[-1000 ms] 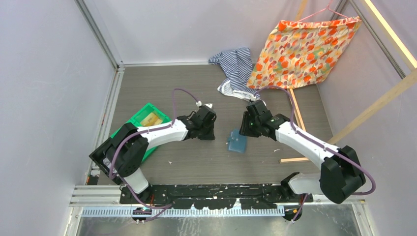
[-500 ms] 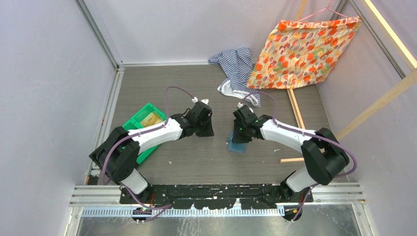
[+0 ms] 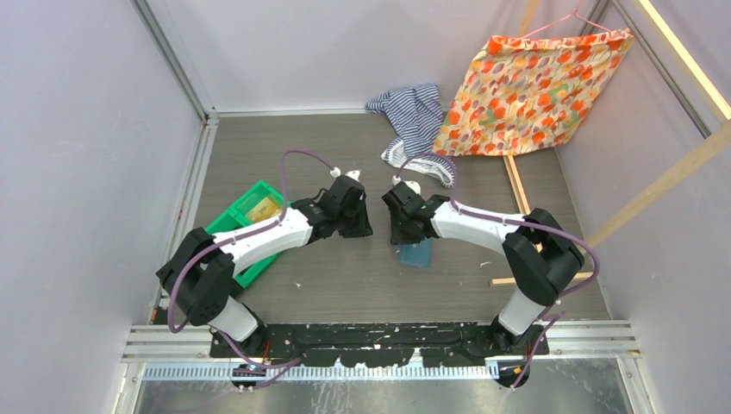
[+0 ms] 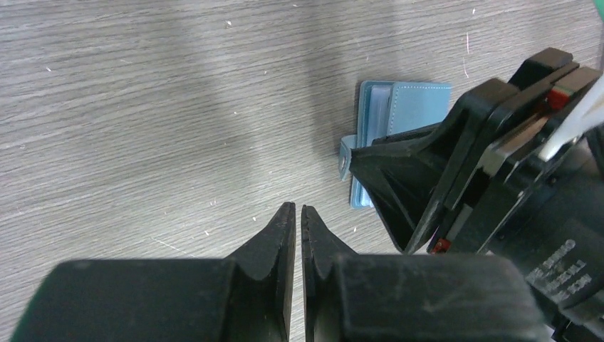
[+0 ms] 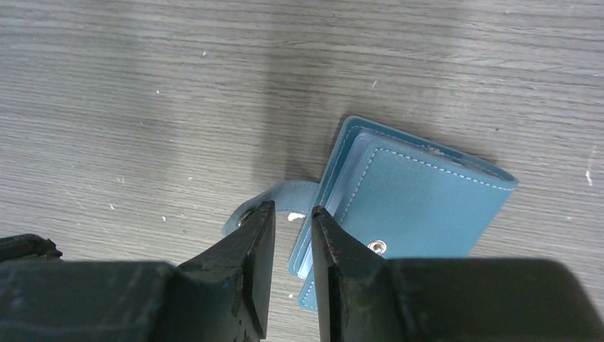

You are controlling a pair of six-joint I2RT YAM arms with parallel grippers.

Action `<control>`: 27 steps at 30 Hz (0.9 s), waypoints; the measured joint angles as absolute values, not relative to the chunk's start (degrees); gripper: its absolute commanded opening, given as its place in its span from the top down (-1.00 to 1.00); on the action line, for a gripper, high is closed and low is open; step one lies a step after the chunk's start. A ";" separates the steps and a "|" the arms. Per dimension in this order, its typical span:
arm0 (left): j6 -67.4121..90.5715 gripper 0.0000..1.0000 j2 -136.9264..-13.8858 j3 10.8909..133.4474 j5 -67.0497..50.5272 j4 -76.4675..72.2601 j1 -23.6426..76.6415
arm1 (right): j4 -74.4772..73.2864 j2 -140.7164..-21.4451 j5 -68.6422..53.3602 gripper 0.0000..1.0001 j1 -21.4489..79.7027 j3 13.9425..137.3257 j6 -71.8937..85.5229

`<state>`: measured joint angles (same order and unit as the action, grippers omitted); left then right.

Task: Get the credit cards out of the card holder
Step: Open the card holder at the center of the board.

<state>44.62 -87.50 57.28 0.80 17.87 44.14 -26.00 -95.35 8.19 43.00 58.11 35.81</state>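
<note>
The slate-blue card holder (image 3: pixel 416 254) lies folded shut on the table, its snap strap (image 5: pixel 274 196) undone and sticking out to the left. Only pale sleeve edges (image 5: pixel 354 171) show at its open side; no credit cards are visible. My right gripper (image 3: pixel 405 236) hangs just above the holder's strap edge, jaws a narrow gap apart (image 5: pixel 292 211), the strap showing between the tips, nothing held. My left gripper (image 3: pixel 360 229) is shut and empty (image 4: pixel 298 208), just left of the holder (image 4: pixel 402 100), facing a right gripper finger (image 4: pixel 406 167).
A green two-compartment bin (image 3: pixel 250 214) sits under the left arm. A striped cloth (image 3: pixel 414 112) lies and an orange floral cloth (image 3: pixel 534 86) hangs at the back. Wooden slats (image 3: pixel 517 198) lie at the right, one beside the right arm (image 3: pixel 504 281).
My right gripper has swung left and now sits over the holder's left edge. My left gripper has risen slightly. The holder has not moved.
</note>
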 measured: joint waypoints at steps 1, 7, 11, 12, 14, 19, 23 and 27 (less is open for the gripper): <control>44.62 0.79 -87.50 57.25 0.78 17.87 44.14 | -26.79 -95.31 9.47 0.32 43.62 58.46 35.44; 44.62 0.58 -87.61 57.30 -0.97 17.80 44.14 | -30.30 -95.29 16.40 0.17 46.26 59.61 33.54; 44.64 0.34 -88.71 57.47 -2.90 17.52 44.14 | -32.08 -95.29 19.66 0.12 46.39 59.64 32.80; 44.62 0.29 -89.14 57.60 -3.33 17.45 44.14 | -32.32 -95.29 20.16 0.11 46.39 59.64 32.73; 44.60 0.26 -90.06 57.84 -4.43 17.37 44.14 | -32.49 -95.22 20.99 0.09 46.39 59.61 32.58; 44.60 0.25 -91.66 57.91 -6.52 16.71 44.14 | -31.97 -90.63 20.88 0.13 46.39 57.65 32.25; 44.60 0.06 -92.25 57.95 -7.97 15.62 44.14 | -31.97 -83.70 20.82 0.13 46.39 56.95 32.34; 44.40 -0.32 -93.73 58.33 -10.66 13.37 44.16 | -32.23 -77.62 21.80 0.05 46.39 56.29 32.91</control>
<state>44.40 -93.73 58.33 -10.66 13.37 44.16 -32.23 -77.62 21.80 46.39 56.29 32.91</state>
